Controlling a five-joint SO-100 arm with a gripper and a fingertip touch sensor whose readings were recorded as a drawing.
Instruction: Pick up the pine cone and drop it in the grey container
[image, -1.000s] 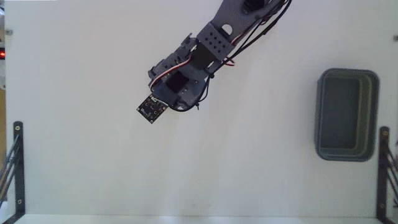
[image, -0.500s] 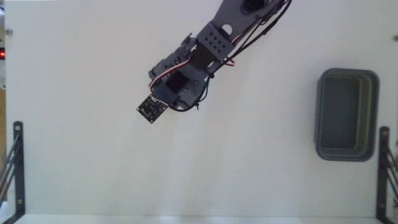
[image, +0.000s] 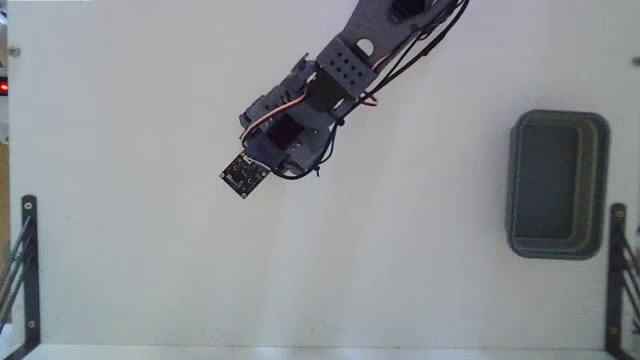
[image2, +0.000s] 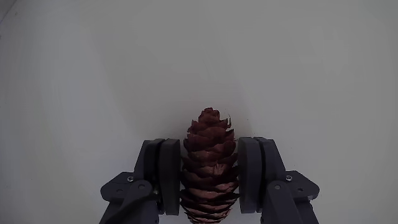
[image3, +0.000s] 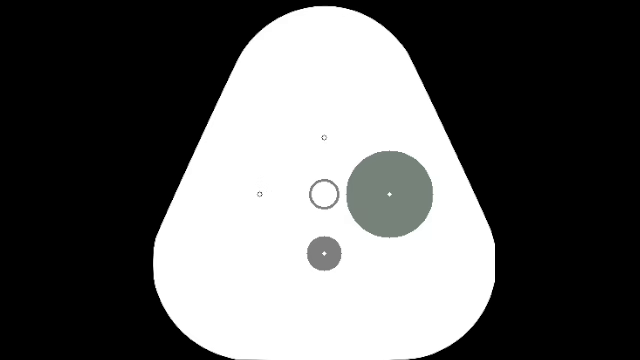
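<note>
The table (image: 150, 280) is lying white and bare around the arm (image: 340, 70), which is reaching in from the top of the fixed view. The container (image: 520, 180), blue-grey with a thick rim and darker inside, is sitting at the right edge, holding nothing, well apart from the arm. In the wrist view the gripper (image2: 209, 180) is clamping the cone (image2: 210, 149) between both fingers (image2: 168, 177); the cone is showing reddish-brown, rough overlapping scales, its tip poking beyond the fingertips.
</note>
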